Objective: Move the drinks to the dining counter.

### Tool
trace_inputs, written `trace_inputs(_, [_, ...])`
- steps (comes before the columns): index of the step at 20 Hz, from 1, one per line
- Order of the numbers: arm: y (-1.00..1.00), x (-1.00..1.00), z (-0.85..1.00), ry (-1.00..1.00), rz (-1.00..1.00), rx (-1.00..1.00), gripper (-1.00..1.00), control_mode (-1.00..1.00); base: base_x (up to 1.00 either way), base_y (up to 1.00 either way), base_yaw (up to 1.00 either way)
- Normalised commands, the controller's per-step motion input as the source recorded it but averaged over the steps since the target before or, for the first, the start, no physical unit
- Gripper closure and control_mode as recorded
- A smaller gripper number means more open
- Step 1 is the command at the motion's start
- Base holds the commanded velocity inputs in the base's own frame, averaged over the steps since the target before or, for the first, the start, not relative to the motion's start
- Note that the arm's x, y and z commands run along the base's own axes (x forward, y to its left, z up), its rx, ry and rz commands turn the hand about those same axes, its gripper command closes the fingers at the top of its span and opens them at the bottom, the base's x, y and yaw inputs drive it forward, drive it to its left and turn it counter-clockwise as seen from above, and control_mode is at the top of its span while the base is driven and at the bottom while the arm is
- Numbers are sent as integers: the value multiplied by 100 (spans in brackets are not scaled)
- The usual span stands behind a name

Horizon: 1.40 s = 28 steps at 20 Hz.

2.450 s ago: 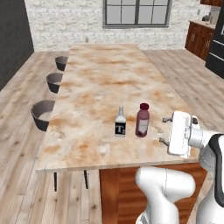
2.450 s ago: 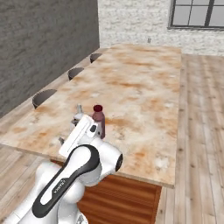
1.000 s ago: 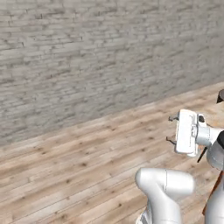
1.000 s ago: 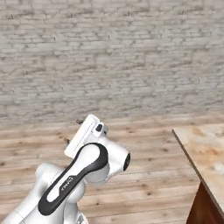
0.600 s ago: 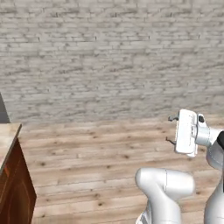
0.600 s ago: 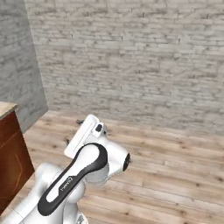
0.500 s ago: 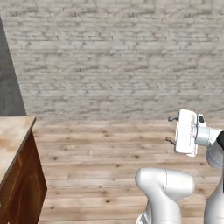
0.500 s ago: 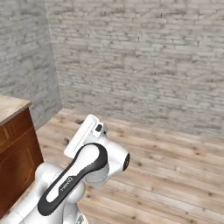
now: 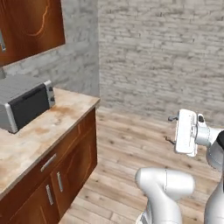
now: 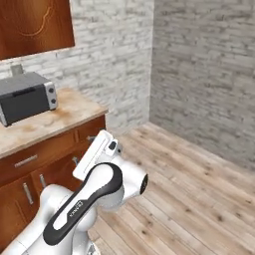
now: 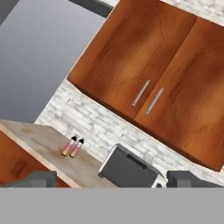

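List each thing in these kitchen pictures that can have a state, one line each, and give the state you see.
gripper: open, holding nothing, raised over the floor
two pink bottles: standing side by side on the counter, caps on
toaster oven: door shut, on the counter
wall cabinet: both doors shut
base cabinet: doors and drawers shut

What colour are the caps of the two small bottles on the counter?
Black, on pink bodies. The two small bottles show best in the hand view, left of the toaster oven.
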Motion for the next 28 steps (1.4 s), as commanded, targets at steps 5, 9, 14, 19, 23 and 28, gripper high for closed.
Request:
trace_inputs(5, [0, 0, 0, 0, 0, 0, -100, 100, -27, 28, 69])
trace_inputs(9, [0, 0, 0, 0, 0, 0, -100, 100, -24, 29, 67])
trace_inputs(14, [0, 0, 0, 0, 0, 0, -100, 100, -19, 29, 65])
trace_inputs(19, [0, 0, 0, 0, 0, 0, -100, 100, -16, 27, 63])
trace_inputs(23, [0, 0, 0, 0, 0, 0, -100, 100, -15, 23, 60])
trace_inputs(28, [0, 0, 0, 0, 0, 0, -100, 100, -4, 19, 40])
